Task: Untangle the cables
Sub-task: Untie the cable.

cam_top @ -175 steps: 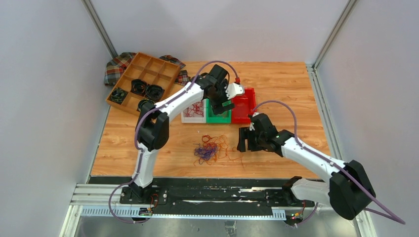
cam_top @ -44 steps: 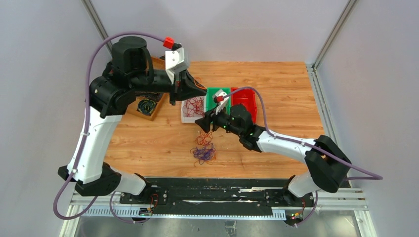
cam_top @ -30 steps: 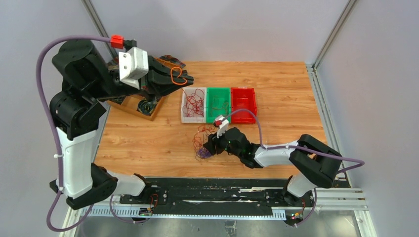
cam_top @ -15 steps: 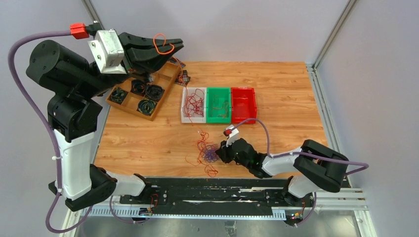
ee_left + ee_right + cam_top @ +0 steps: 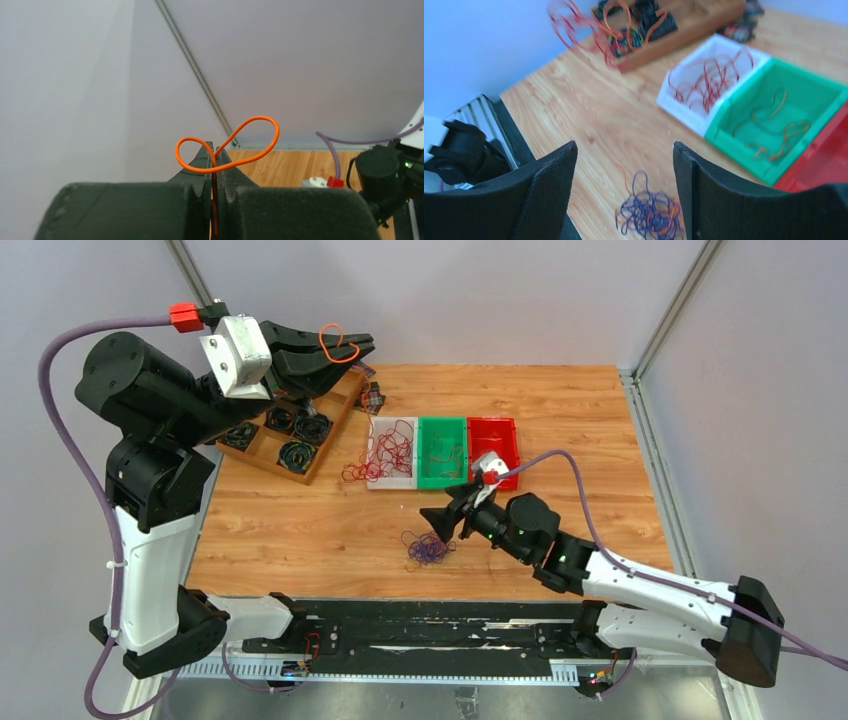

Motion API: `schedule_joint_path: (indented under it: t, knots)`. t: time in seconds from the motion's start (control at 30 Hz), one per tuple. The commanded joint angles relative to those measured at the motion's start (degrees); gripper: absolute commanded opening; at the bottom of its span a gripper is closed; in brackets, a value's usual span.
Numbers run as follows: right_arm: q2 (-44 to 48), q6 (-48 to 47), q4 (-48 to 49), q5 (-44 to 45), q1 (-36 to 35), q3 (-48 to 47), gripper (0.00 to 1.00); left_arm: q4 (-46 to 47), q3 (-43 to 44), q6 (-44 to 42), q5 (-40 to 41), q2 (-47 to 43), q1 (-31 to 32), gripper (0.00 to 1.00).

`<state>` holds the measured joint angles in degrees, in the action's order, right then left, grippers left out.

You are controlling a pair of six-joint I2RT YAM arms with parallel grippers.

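Note:
My left gripper [image 5: 352, 343] is raised high at the back left, shut on a loop of orange cable [image 5: 334, 336]. In the left wrist view the orange cable [image 5: 260, 120] curls out above the closed fingertips [image 5: 206, 156]. A tangled purple clump of cables [image 5: 428, 548] with a few orange strands lies on the table. My right gripper [image 5: 437, 521] hovers well above and behind it, open and holding nothing. The right wrist view shows the clump [image 5: 651, 215] between the spread fingers [image 5: 551, 175]. Red cables [image 5: 372, 455] hang in the air from my left gripper, left of the white bin.
A white bin [image 5: 391, 483], a green bin [image 5: 443, 483] with orange strands and a red bin [image 5: 497, 455] stand in a row mid-table. A wooden tray [image 5: 262, 443] with black coils and a plaid cloth [image 5: 372, 395] sit at the back left.
My right gripper has risen off the clump toward the bins. The red strands have left the clump and now hang by the white bin. The left gripper has closed and risen high.

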<state>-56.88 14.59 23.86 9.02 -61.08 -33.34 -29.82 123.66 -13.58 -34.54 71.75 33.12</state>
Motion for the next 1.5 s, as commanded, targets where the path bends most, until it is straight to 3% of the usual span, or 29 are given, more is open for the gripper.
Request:
schedule_joint_path:
  t: [0.0, 0.43, 0.73, 1.23, 1.37, 1.47]
  knots:
    - [1.2, -8.3, -8.6, -5.2, -0.8, -7.8, 0.70, -0.5, -1.3, -0.7, -1.2, -1.1, -0.2, 0.00]
    - [-14.9, -12.0, -1.6, -18.6, -1.1, -26.1, 0.75, -1.5, -2.2, 1.7, -3.0, -1.1, -0.2, 0.00]
    - [-21.8, -6.3, 0.8, -21.3, -1.1, -27.3, 0.69, -1.9, -1.4, 2.8, -4.9, -1.4, -0.2, 0.00]
    - [-12.0, -7.0, -2.8, -4.7, -1.0, -17.4, 0.79, -1.8, 0.0, 2.1, -4.8, -1.4, -0.2, 0.00]
    - [-8.3, -7.8, 3.5, -12.7, -1.1, -13.5, 0.80, -1.7, -0.3, 2.2, -4.8, -1.6, -0.2, 0.00]
    - [-8.3, -10.4, 2.6, -16.3, -2.2, -15.8, 0.80, -1.7, -0.8, 2.3, -4.8, -1.6, -0.2, 0.00]
